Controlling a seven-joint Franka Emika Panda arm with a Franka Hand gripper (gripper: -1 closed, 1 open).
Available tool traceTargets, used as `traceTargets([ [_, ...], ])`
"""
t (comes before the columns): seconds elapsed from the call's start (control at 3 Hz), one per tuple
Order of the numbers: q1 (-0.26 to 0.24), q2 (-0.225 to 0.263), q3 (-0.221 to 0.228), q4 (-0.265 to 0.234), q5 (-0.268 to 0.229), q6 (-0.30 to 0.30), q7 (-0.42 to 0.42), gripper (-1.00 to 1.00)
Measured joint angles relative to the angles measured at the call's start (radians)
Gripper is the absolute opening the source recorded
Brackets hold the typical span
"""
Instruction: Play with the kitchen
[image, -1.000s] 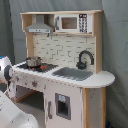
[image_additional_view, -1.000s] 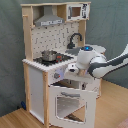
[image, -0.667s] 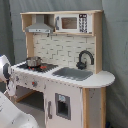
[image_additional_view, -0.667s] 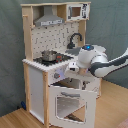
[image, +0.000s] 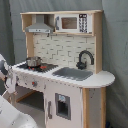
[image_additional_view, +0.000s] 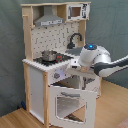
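Observation:
The kitchen (image: 65, 75) is a tall white and light-wood toy with a black hob, a grey sink (image: 74, 73), a black faucet (image: 85, 57), a hood (image: 40, 27) and a small microwave (image: 70, 22). A small metal pot (image_additional_view: 49, 54) stands on the hob. The windowed oven door (image_additional_view: 70, 102) hangs open, swung out sideways. My gripper (image_additional_view: 72, 64) is below the counter's front edge, beside the knob panel (image_additional_view: 56, 75) and above the open oven. The arm (image_additional_view: 107, 62) reaches in from the second exterior view's right; in the first exterior view only part of it (image: 5, 75) shows at the left edge.
A grey curtain (image_additional_view: 112, 25) hangs behind the kitchen. The floor (image_additional_view: 107, 107) is light wood. A white part of the robot (image: 10, 115) fills the first exterior view's bottom left corner. A cupboard door with a small window (image: 61, 105) sits shut under the sink.

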Motion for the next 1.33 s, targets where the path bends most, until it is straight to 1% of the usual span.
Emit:
traceTargets([
  [0.67,0.093,-0.058,-0.093,0.001,-0.135,-0.08,0.084,1.0],
  [1.33,0.183,-0.147,-0.178,0.001,-0.256,-0.179,0.136,1.0],
])
